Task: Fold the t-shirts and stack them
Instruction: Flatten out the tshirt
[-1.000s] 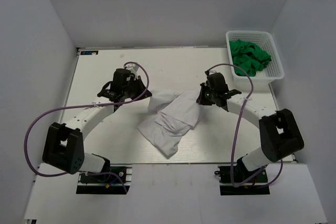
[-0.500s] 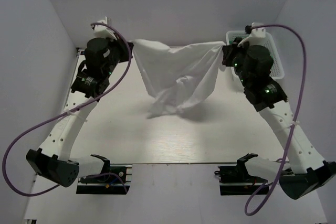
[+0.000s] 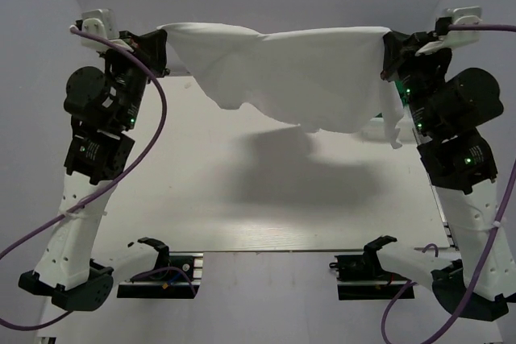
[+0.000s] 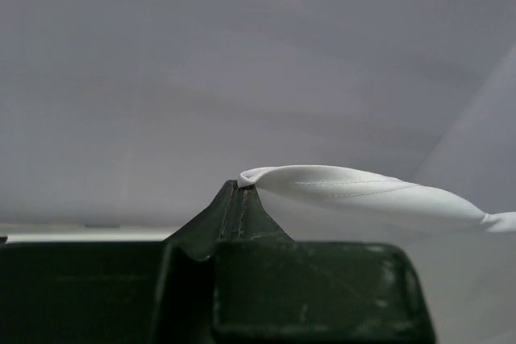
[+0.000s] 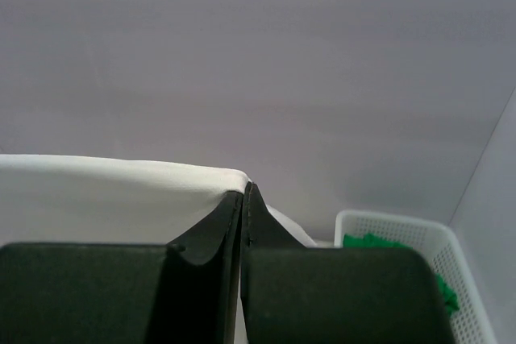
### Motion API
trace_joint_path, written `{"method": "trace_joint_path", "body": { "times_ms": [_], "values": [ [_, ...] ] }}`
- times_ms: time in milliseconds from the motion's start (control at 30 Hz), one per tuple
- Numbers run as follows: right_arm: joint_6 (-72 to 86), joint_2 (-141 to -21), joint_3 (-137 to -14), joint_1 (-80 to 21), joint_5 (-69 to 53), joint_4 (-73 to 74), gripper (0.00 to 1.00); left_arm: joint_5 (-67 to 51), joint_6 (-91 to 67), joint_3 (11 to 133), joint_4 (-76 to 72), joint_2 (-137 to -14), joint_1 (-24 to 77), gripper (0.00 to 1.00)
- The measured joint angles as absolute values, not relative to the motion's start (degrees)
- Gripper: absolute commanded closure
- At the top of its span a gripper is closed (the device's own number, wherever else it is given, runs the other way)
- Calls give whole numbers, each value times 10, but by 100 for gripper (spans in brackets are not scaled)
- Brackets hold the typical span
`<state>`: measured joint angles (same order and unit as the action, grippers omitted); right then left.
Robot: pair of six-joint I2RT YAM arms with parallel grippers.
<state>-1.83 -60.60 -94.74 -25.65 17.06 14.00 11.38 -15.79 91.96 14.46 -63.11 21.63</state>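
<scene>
Two robot arms hold a white t-shirt stretched in the air above a pale table.
The left gripper and right gripper each pinch a top corner of the cloth. The walls are plain grey. The right wrist view alone shows a white basket of green t-shirts.

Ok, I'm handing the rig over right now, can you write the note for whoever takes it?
Left gripper shut on one end of the upper edge of the white t-shirt; right gripper shut on the other end.
Shirt hangs spread between them, off the table.
Green t-shirts lie crumpled in the basket.
Done: nothing folded yet.
Left: lay the white one flat, fold it, then fold and stack the green ones.
</scene>
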Motion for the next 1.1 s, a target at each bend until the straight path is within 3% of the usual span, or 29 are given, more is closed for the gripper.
{"method": "trace_joint_path", "body": {
  "times_ms": [300,533,833,1100],
  "values": [
    [-59,-564,-1002,-260,100,174,100,90,-110,981,136,-595,219,100],
    [-57,-500,-996,-259,-36,198,100,39,-93,1034,135,-550,217,100],
    [-15,-409,-861,-259,-146,117,100,-1,-92,1013,132,-469,211,100],
    [36,-402,-696,-259,-96,58,100,24,-122,860,94,-439,211,100]
  ]
}}
